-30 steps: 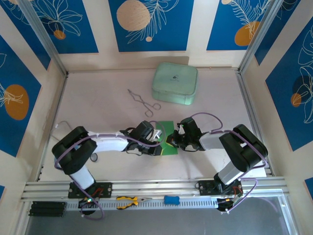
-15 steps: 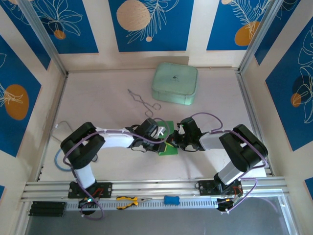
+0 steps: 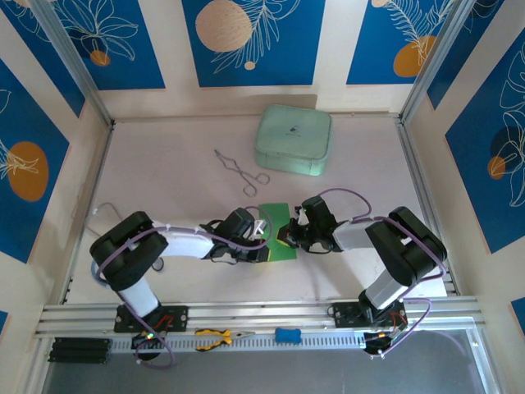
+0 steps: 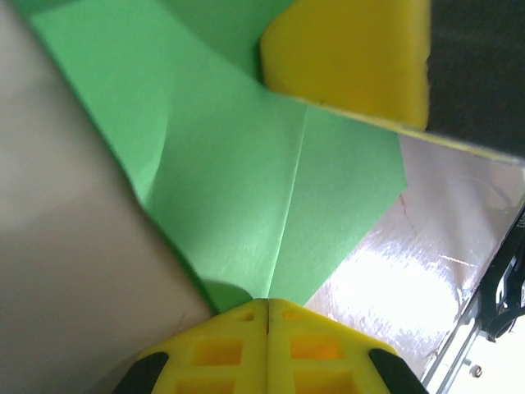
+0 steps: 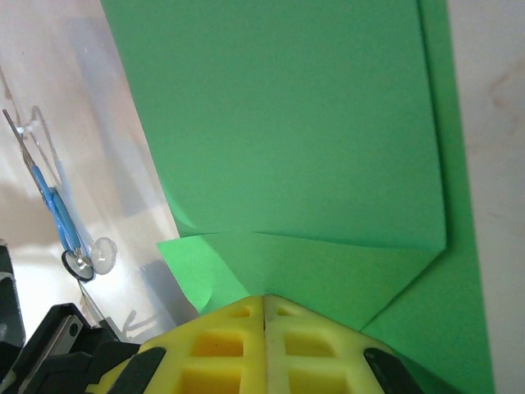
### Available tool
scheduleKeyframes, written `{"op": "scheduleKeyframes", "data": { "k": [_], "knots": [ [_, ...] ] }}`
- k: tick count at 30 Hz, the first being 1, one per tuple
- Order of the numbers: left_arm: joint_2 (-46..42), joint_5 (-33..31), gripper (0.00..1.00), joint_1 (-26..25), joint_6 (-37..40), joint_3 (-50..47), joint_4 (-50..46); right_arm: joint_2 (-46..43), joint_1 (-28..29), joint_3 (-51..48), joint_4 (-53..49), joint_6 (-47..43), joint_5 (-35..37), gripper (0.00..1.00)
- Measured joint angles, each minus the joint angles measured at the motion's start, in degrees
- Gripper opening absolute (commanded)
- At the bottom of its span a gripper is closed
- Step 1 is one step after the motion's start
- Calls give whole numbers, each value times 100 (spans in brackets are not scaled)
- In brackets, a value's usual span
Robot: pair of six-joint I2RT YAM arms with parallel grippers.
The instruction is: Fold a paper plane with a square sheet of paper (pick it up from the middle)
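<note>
The square sheet of paper (image 3: 277,218) is bright green and lies on the table between the two arms, partly folded. The left wrist view shows a straight centre crease on the paper (image 4: 246,180). The right wrist view shows the paper (image 5: 287,131) with folded flaps and angled edges. My left gripper (image 3: 264,244) is shut, its yellow tips (image 4: 267,305) touching the sheet's near corner at the crease. My right gripper (image 3: 285,239) is shut too, tips (image 5: 264,300) resting on the folded part. The right gripper's finger (image 4: 344,57) shows across the sheet. A finished paper plane is out of view.
A pale mint-green case (image 3: 294,140) sits at the back of the table. Metal tongs (image 3: 240,171) lie between it and the paper. Orange-handled pliers (image 3: 215,336) and a small blue object (image 3: 287,335) rest on the front rail. Side frames bound the table.
The left arm swung right toward the paper, then drew back left and slightly nearer. The right arm and the paper stayed put. Both grippers stayed shut.
</note>
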Motion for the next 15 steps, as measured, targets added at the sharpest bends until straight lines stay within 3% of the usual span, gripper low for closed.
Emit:
{"op": "scheduleKeyframes", "data": {
  "k": [9, 15],
  "knots": [
    [-695, -133, 0, 0, -70, -352, -544, 0, -2, 0, 0, 0, -4, 0],
    [-1193, -345, 0, 0, 59, -15, -826, -2, -2, 0, 0, 0, -4, 0]
  ]
}}
